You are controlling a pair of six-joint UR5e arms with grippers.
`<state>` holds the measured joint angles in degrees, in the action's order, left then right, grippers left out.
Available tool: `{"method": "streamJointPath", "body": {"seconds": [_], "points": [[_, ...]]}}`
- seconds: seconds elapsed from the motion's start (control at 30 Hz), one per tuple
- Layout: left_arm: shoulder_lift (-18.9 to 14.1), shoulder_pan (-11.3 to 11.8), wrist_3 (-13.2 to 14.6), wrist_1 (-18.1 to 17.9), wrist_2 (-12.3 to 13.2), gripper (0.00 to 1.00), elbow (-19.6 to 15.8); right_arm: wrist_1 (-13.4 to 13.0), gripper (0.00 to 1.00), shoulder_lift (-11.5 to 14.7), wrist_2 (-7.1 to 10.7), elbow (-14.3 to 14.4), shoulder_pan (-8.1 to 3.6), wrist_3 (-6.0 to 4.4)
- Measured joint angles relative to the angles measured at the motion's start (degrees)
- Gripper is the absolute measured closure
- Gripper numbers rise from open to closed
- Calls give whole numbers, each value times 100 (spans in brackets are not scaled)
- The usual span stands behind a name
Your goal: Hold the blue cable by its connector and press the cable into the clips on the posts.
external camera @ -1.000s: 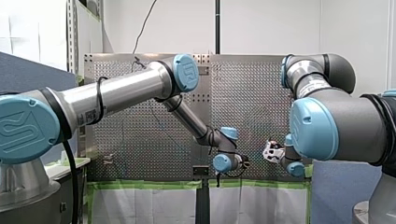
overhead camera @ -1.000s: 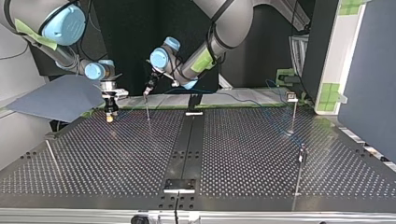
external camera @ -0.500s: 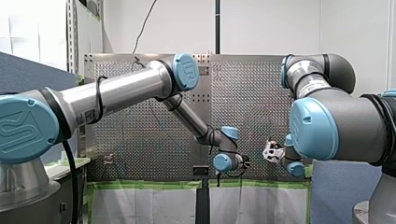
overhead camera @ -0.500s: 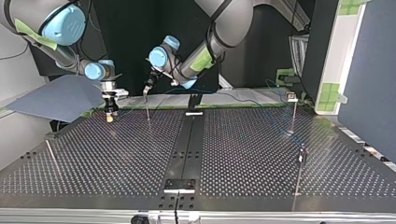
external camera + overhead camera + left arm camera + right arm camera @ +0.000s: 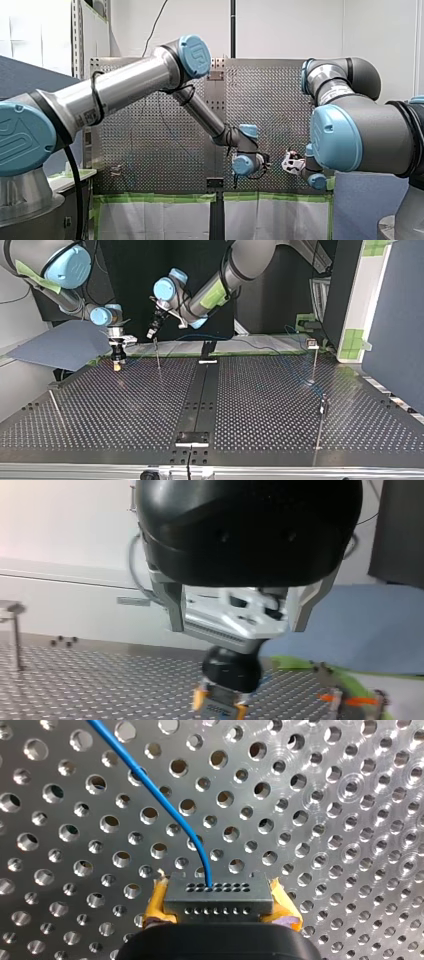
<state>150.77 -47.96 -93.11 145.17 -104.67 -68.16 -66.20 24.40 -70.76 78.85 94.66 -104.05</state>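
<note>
My right gripper (image 5: 218,910) has its jaws pinched on the dark connector (image 5: 218,895), with yellow pads (image 5: 156,906) at either end of it. It is held low over the perforated table (image 5: 330,820), by the arms' edge of the table at the top view's left. The blue cable (image 5: 170,811) leaves the connector's holed face and arcs away just above the plate. I judge it thin, light and springy. It will bend wherever it is pushed and carry no push of its own, so the rigid connector is the right place to hold. The wire should be pressed in close beside each clip rather than dragged, since a hard tug could strain it where it enters the plug. Farther out, my left gripper (image 5: 151,332) hangs above the nearest post (image 5: 158,354). Its wrist view is mostly filled by its own black body, and I cannot tell whether its jaws are spread or closed, nor whether they touch the wire. Beyond that, in the top view, the cable is only a faint line running toward the post that carries the clip (image 5: 312,344) at the right. I cannot make out which clips, if any, it sits in.
</note>
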Motion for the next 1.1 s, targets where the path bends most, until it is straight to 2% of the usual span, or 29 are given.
{"method": "streamJointPath", "body": {"seconds": [0.27,0.57,0.83,1.1], "points": [[-359,7,-228,-139,-359,2,-359,0,100,1,0,0,10,5],[-822,71,-462,238,-823,2,-824,0,100,1,0,-4,26,6],[-1282,2,-480,319,-1269,2,-1283,0,100,1,0,-4,57,6],[-1682,-13,-499,328,-1355,2,-1684,0,100,0,0,-4,72,6]]}}
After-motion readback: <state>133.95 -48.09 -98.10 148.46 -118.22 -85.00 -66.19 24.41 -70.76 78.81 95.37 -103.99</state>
